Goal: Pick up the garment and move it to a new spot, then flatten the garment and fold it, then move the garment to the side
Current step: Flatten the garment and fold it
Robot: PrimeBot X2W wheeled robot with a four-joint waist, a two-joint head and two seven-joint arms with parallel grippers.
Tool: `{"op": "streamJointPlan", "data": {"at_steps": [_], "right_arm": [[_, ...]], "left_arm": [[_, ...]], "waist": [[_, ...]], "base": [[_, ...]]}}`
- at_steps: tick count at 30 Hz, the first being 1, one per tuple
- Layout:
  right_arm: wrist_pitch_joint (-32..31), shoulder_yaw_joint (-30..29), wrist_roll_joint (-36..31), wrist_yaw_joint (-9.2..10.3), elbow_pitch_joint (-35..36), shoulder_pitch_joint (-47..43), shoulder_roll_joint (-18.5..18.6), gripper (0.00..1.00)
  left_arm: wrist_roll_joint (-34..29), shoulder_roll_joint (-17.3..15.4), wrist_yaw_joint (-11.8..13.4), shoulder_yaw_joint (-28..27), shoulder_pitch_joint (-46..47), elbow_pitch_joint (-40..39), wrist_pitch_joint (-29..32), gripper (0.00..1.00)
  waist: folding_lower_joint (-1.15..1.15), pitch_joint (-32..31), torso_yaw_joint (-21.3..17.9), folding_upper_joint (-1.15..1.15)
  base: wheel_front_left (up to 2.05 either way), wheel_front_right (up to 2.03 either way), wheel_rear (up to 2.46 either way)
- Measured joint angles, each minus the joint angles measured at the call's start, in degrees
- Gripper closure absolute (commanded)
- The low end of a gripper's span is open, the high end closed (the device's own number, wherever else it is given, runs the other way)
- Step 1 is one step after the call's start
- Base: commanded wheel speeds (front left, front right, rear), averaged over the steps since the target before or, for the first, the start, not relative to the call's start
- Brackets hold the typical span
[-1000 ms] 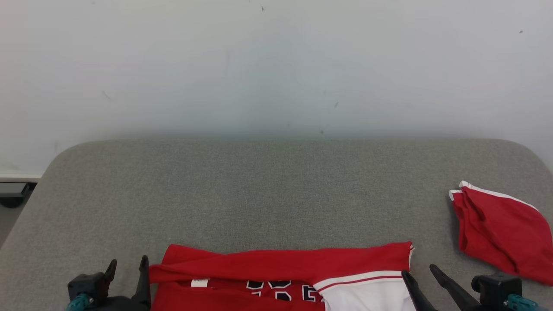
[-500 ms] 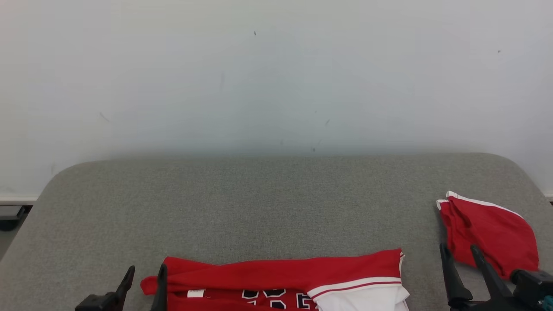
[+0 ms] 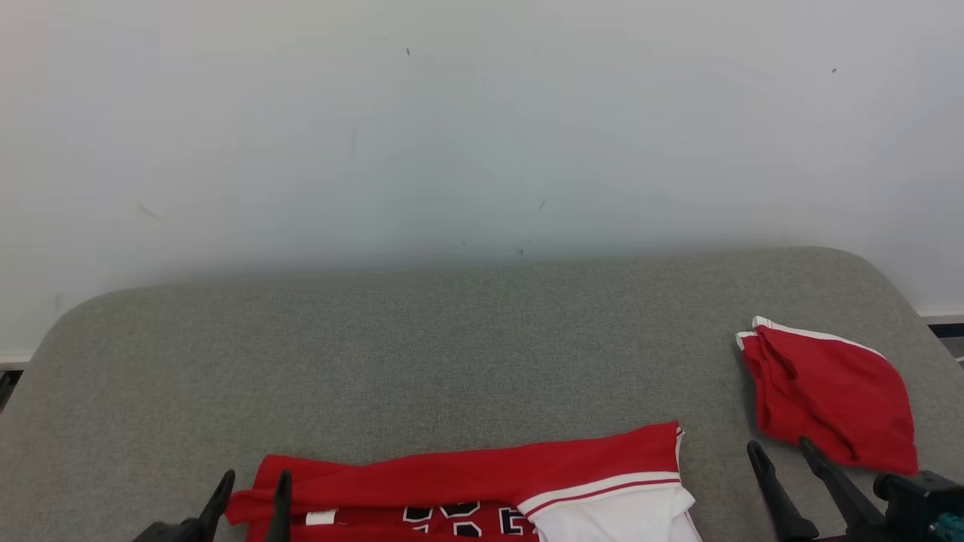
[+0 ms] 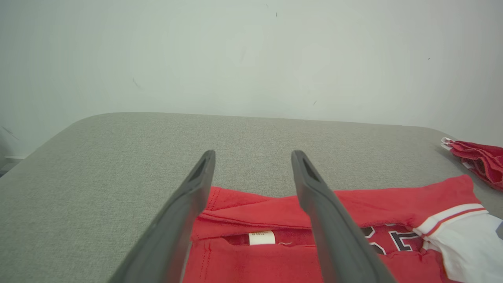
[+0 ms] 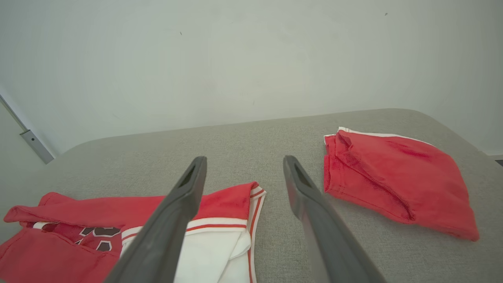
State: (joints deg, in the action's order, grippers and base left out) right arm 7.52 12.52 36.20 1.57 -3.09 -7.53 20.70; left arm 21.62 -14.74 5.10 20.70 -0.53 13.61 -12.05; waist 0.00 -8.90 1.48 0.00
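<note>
Red-and-white lettered fabric jersey (image 3: 467,482) lies partly folded at the near edge of the grey cloth-covered table (image 3: 452,339). We see the left gripper (image 3: 254,476) at its left end and the right gripper (image 3: 778,444) between its white sleeve and a folded red cloth bundle (image 3: 828,399). Both grippers are spread wide and hold nothing.

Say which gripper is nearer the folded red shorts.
Right. The right gripper is just before the folded red shorts; the left gripper sits at the red jersey's left end.
</note>
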Motion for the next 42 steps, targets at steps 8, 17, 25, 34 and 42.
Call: {"op": "streamJointPlan", "data": {"at_steps": [8, 17, 25, 34, 42], "right_arm": [[-0.5, -0.3, 0.1, -1.26, -0.3, 0.2, 1.2, 0.00], [-0.7, -0.1, 0.1, -2.08, -0.3, 0.2, 1.4, 0.00], [-2.9, 0.3, 0.1, -2.05, -1.0, 1.1, 2.5, 0.00], [-13.5, 3.8, 0.5, 0.58, -10.3, 8.6, 1.2, 0.00], [-22.6, 7.3, 1.7, 1.80, -18.5, 14.3, -2.3, 0.00]], "left_arm": [[0.0, -1.2, 0.9, -2.0, -1.0, -1.5, 2.5, 0.00], [0.0, -2.2, 1.0, -3.0, -2.6, -3.3, 5.7, 0.00], [0.0, -2.0, 1.4, -2.8, -2.5, -5.1, 7.7, 0.00], [0.0, -1.9, 1.4, -1.8, -2.0, -5.9, 9.6, 0.00], [-0.5, -1.6, 1.4, -0.9, -0.6, -6.3, 11.1, 0.00]], "waist": [[0.00, 0.5, -0.3, 0.01], [0.01, 1.1, -0.3, 0.01], [0.00, 1.9, 0.0, 0.01], [0.01, 3.8, 1.0, 0.00], [0.01, 5.0, 2.7, 0.00]], "base": [[0.00, 0.00, 0.00], [0.00, 0.00, 0.00], [0.00, 0.00, 0.00], [0.00, 0.00, 0.00], [0.00, 0.00, 0.00]]}}
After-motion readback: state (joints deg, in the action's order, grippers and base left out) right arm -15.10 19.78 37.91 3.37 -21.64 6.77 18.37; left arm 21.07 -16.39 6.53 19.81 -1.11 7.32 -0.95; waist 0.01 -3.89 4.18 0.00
